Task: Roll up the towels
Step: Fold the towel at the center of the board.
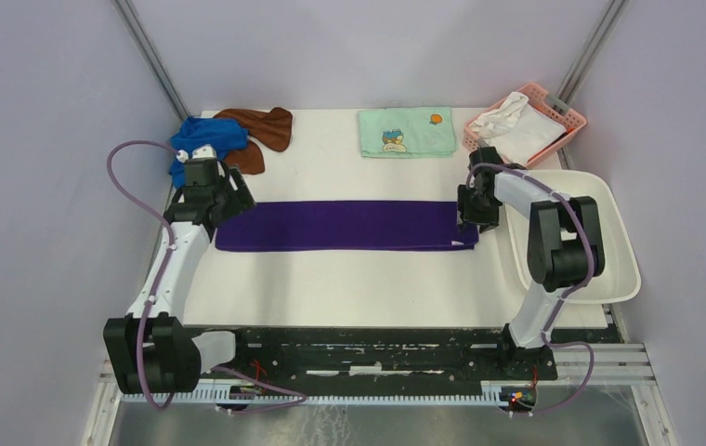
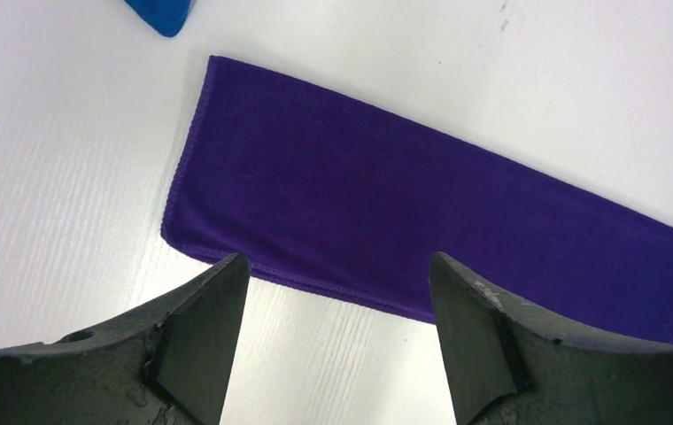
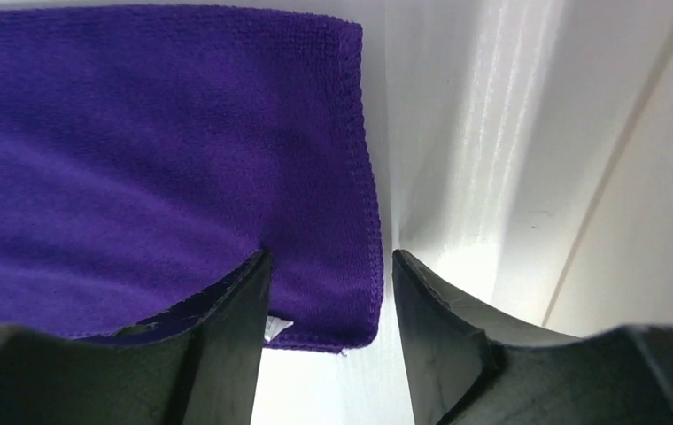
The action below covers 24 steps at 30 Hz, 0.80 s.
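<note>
Top: purple towel [image 1: 345, 226] lies as a long flat strip from 9 to 3 o'clock, not yet rolled; blue towel [image 1: 205, 139] and brown towel [image 1: 261, 130] are heaped at 11 o'clock

Left wrist: left gripper [image 2: 337, 266] wide open, empty, over the strip's end

Right wrist: right gripper [image 3: 328, 261] part open, astride the other corner, apparently not pinching

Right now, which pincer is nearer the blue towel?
Left. The left pincer hangs just short of the blue towel, above the purple towel's left end. The right pincer is at the purple towel's right end, far off to the other side.
</note>
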Each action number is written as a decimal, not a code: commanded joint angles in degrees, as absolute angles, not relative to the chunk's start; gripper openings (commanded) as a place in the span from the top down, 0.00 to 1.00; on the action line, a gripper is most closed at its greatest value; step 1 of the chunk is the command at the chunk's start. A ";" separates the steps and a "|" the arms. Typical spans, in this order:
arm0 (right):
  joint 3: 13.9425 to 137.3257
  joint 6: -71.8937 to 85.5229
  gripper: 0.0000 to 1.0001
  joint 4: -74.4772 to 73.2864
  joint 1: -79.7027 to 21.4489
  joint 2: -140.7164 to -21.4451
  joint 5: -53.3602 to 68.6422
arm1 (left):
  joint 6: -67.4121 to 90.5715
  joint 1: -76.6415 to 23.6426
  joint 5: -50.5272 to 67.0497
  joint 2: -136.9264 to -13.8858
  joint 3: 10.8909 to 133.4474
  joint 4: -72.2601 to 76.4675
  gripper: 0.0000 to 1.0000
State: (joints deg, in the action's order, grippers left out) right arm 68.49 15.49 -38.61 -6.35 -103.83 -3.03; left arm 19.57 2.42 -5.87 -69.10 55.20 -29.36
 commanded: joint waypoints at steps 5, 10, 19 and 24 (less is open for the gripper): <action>69.55 14.44 0.44 -38.84 -6.41 -108.17 -1.47 | 16.61 0.71 -6.99 -68.38 54.46 -25.97 0.18; 68.41 16.26 0.55 -39.99 -6.37 -111.55 3.16 | 16.61 0.54 -6.32 -68.73 54.55 -25.94 0.18; 69.60 16.39 0.94 -41.80 -7.78 -111.02 2.38 | 16.70 0.47 -6.16 -68.56 54.49 -25.88 0.18; 73.71 15.45 0.99 -45.27 -11.92 -106.33 -3.73 | 16.78 0.44 -6.31 -68.74 54.52 -25.78 0.18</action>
